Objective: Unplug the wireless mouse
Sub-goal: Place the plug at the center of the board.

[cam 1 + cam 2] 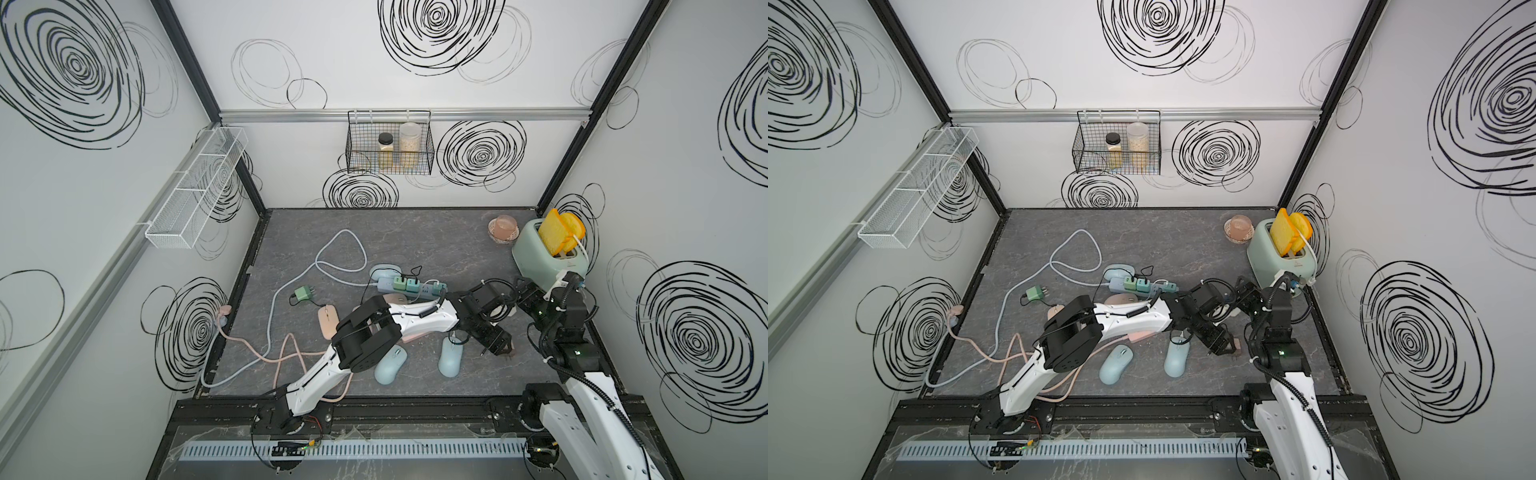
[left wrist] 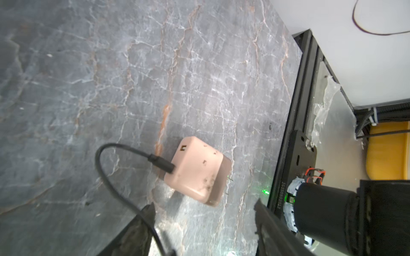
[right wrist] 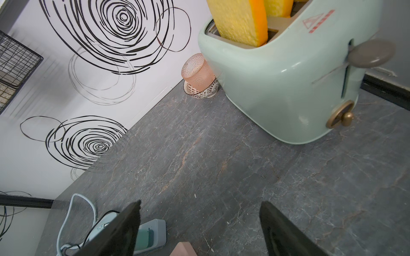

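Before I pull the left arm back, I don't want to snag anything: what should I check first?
1. Pink charger out of power strip: ok, lying on the tabletop, prongs bare.
2. Left gripper off the charger: ok, open.
3. Black cable clear of left fingers: not ok, it crosses one.
4. Right gripper empty: ok, open above the tabletop.
5. Where the cable's far end goes: cannot tell.
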Available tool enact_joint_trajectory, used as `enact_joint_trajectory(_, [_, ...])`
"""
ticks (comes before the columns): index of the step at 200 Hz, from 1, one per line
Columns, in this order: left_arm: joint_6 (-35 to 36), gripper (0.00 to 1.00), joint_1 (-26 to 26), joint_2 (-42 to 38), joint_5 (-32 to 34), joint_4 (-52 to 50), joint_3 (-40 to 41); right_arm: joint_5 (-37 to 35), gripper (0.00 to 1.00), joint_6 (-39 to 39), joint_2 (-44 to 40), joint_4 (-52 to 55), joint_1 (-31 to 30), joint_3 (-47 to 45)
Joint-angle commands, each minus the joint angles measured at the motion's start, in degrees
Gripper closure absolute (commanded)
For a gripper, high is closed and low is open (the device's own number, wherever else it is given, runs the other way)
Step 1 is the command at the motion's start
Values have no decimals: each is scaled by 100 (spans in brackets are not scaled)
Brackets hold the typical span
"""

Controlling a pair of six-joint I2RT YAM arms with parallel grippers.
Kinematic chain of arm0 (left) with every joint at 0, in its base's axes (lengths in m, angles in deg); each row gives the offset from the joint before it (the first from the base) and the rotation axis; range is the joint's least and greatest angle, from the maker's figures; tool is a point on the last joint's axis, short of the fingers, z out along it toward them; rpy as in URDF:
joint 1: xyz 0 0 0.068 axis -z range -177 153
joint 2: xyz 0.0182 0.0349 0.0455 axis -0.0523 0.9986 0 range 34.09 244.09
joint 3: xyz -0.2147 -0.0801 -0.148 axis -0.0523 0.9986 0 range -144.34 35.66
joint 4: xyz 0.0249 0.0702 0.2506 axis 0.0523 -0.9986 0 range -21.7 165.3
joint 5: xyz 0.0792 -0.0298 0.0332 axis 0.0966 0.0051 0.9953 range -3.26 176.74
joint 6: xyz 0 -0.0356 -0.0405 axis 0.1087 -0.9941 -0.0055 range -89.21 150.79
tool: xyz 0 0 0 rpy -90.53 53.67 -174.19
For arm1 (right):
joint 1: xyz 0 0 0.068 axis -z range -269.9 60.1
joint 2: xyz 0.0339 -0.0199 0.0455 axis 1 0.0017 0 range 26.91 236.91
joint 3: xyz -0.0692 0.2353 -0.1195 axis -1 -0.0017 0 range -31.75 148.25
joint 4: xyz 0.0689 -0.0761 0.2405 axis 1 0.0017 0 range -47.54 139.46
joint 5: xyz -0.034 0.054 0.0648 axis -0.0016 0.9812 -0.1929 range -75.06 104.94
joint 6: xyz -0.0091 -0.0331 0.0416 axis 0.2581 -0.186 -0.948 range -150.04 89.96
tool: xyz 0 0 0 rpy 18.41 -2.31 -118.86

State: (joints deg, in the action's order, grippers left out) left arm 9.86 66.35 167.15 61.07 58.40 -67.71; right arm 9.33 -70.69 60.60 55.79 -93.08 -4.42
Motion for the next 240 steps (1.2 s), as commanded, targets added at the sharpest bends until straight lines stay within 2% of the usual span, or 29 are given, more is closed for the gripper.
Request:
enact_joint_trajectory(1, [-120,22,-165,-516,220,253,166,163,12,78,-38,206,-58,36])
enact_joint_trajectory(25, [-197,21,-174,-1065,336,546,585,216,12,83,-21,184,-52,42])
enact_joint_trajectory(63, [-324,19,-104,-2160,581,1269,1792,400,11,118,74,119,-53,-13])
enact_joint_trajectory(85, [-324,19,152,-2853,1207,1472,2678,469,11,161,80,103,-56,-73])
enact_joint_trajectory(108, [-215,17,592,-3357,2383,1511,3613,516,11,188,59,81,-54,-153])
enact_joint_trajectory(132, [-544,16,825,-3472,2839,1927,4353,565,11,171,78,18,-51,-266])
enact_joint_trajectory(157, [-444,11,1245,-3226,3955,1967,4315,607,11,153,85,-11,-52,-312])
enact_joint_trajectory(178, [-384,8,1424,-2925,4481,1819,4046,610,11,159,46,38,-53,-309])
enact_joint_trajectory(240, [-692,6,1454,-2495,4734,1401,3841,610,11,184,-72,85,-51,-344])
